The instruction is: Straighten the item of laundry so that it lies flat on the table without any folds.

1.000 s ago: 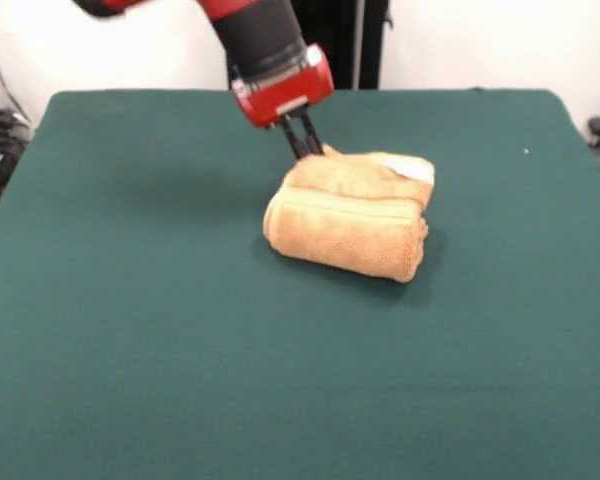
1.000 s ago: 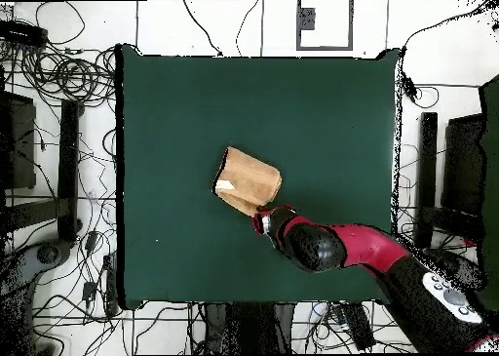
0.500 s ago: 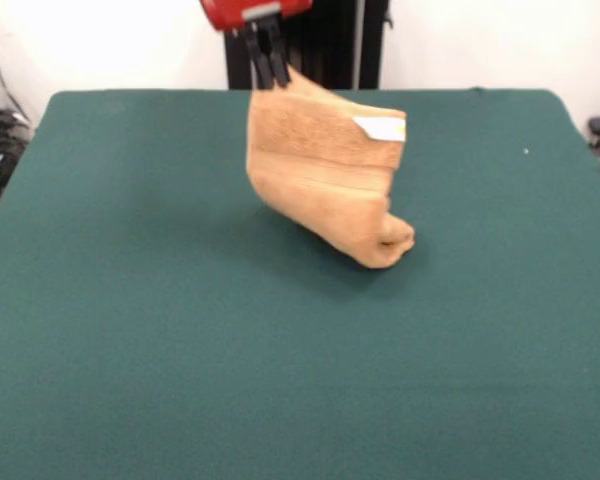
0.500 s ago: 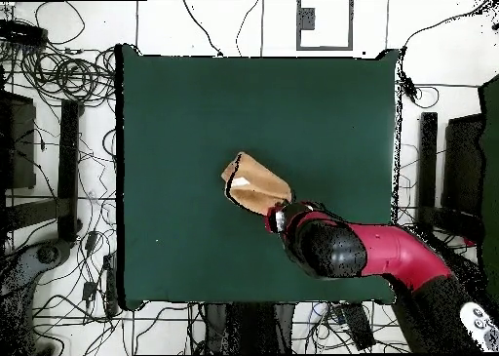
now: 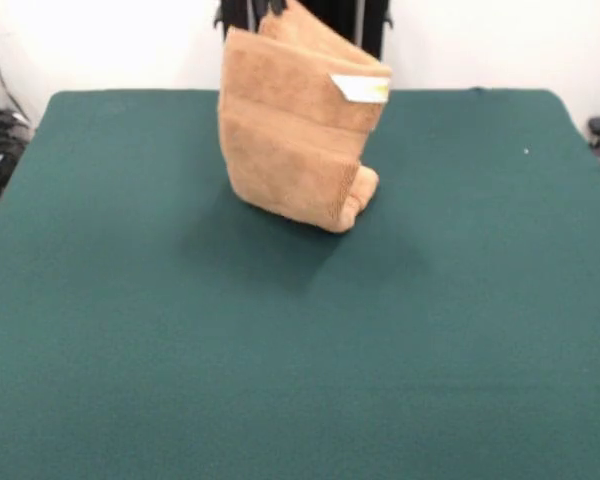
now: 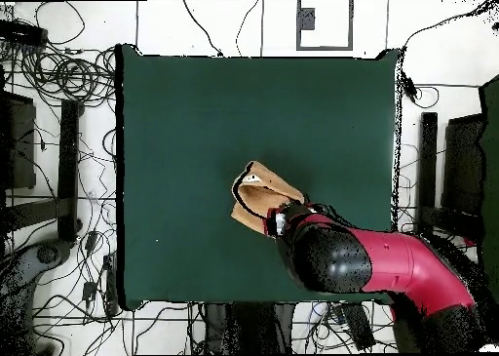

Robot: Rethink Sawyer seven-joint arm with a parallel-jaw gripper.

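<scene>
The item of laundry (image 5: 290,150), an orange-tan towel, hangs bunched and folded from its top corner, with a white label (image 5: 360,88) facing the camera. Its lower rolled end dangles close over the table (image 5: 130,350), and a shadow lies on the green cloth beneath it. My gripper (image 5: 264,7) shows only as dark tips at the picture's top edge, shut on the towel's upper corner. In the overhead view the towel (image 6: 261,194) sticks out from under the gripper (image 6: 281,218) and the red and black arm, near the middle of the table (image 6: 175,108).
Cables (image 6: 68,74), stands and dark equipment (image 6: 18,138) crowd the floor on both sides of the table. A small pale speck (image 5: 526,152) lies on the cloth at the far right.
The gripper has risen out of the front view's top, lifting the towel from a folded bundle on the table into a hanging shape. Towel and gripper moved slightly toward the robot's side.
</scene>
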